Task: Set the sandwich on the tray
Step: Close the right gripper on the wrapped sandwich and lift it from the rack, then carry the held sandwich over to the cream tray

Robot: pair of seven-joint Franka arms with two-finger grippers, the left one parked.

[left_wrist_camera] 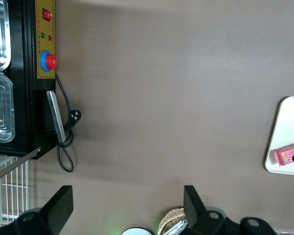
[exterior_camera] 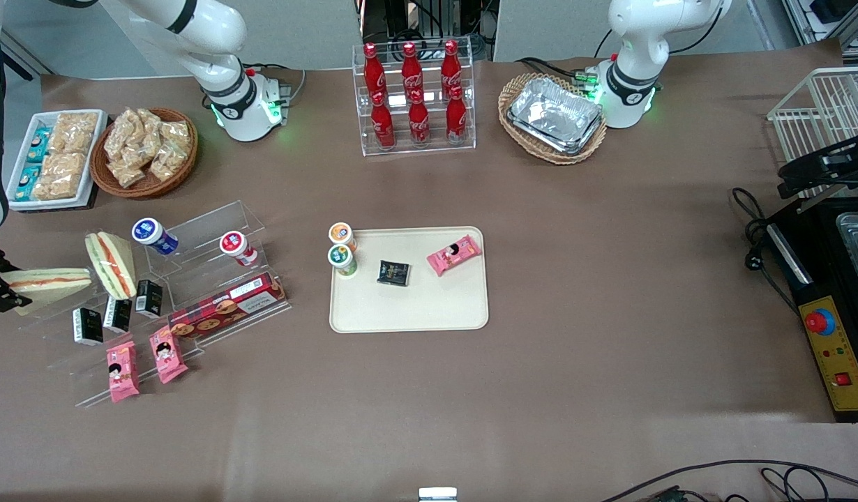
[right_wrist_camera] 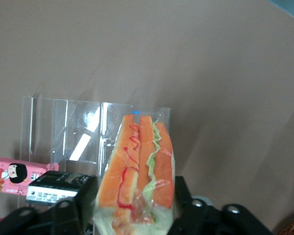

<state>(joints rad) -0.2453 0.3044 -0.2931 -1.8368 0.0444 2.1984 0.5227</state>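
Fingers (right_wrist_camera: pixel 71 210) of gripper (right_wrist_camera: pixel 132 215) pinch sandwich (right_wrist_camera: pixel 139 171) — clear-wrapped, wedge-shaped.

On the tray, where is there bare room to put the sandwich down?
The gripper, at the working arm's end of the table, holds the sandwich. The tray is bare across its half nearer the front camera, between its rim and the black packet. The farther half is crowded: two cups, the black packet, a pink packet.

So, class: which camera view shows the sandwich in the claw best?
The right wrist view: the sandwich fills it, wedged in the claw, orange and green layers clear. The front view shows only its pale side at the edge, toward the working arm's end. The left wrist view misses it.
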